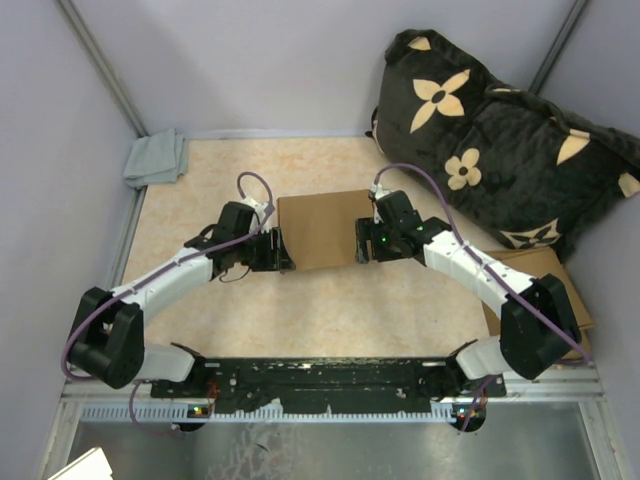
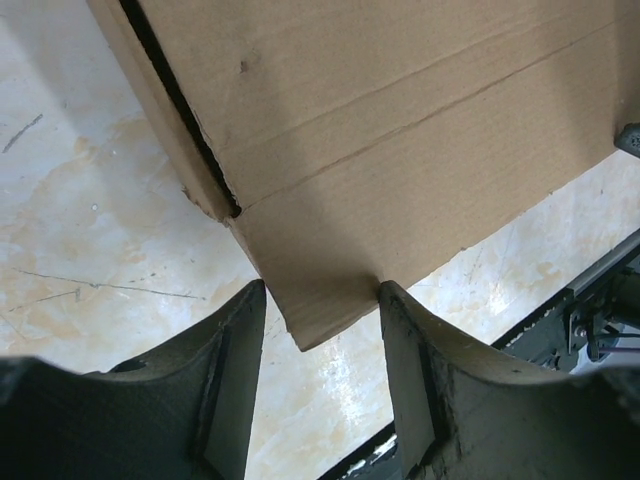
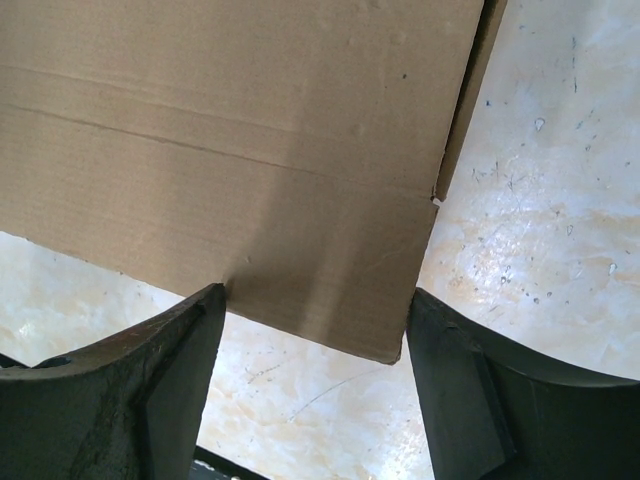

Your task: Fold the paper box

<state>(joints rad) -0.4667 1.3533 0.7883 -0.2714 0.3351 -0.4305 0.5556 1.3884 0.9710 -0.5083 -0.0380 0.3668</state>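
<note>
The box (image 1: 325, 228) lies on the surface (image 1: 300, 320) between the left hand (image 1: 283, 250) and the right hand (image 1: 362, 241); a cloth (image 1: 157, 157) lies beyond the left hand; a cushion (image 1: 500, 140) beyond the right hand; a cardboard stack (image 1: 545, 268) right of it.

Your overhead camera looks steeply down from above and behind, with the paper box (image 1: 322, 228) central on the tabletop (image 1: 330, 310). Your wrist cameras sit close against that box, one at its left end, one at its right, facing inward. All three views share it.
</note>
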